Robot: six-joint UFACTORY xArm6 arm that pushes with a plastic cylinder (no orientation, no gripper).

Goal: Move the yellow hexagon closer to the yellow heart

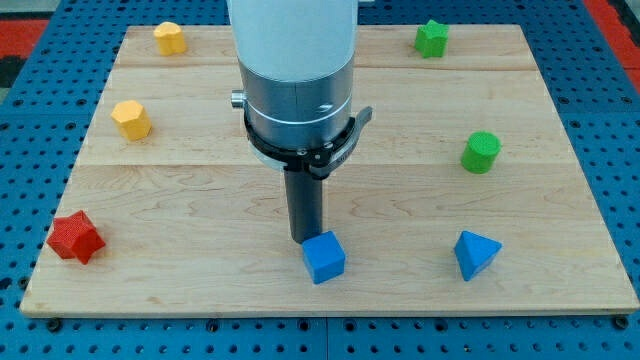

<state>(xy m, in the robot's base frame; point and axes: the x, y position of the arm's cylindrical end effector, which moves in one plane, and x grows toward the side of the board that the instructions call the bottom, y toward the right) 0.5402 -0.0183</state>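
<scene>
**Tip far from the yellow pair**

Yellow hexagon block [131, 119] lies near the wooden board's left edge, yellow heart block [169, 38] at the top-left corner; my tip [305, 240], holding nothing, touches the blue cube [324, 257] near the bottom edge

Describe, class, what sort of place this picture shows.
Probably a robotics lab test bench: a wooden board holds small coloured blocks such as a blue cube and a red star, with my tip beside the cube.
</scene>
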